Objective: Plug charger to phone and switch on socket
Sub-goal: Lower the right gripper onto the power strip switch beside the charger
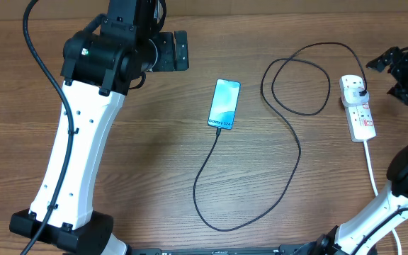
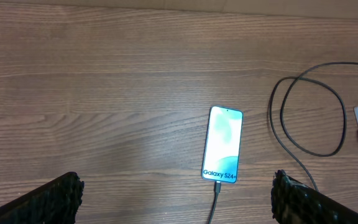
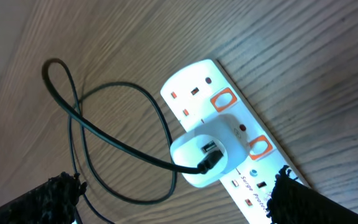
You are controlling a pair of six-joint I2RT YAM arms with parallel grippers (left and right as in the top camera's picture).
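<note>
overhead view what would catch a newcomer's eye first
The phone, its screen lit bright blue, stands out in the middle of the view. The black charger winds in big loops from its bottom edge across to the white socket at the far right.

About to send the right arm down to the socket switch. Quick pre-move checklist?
1. Charger tip in phone: ok, the cable meets its bottom edge.
2. White adapter seated in socket: ok.
3. Switch beside the adapter already on: cannot tell.
4. Cable clear of that switch: ok, it runs off the other way.
5. Right gripper open, empty, over the socket: ok.
6. Left gripper open, empty, apart from the phone: ok.
</note>
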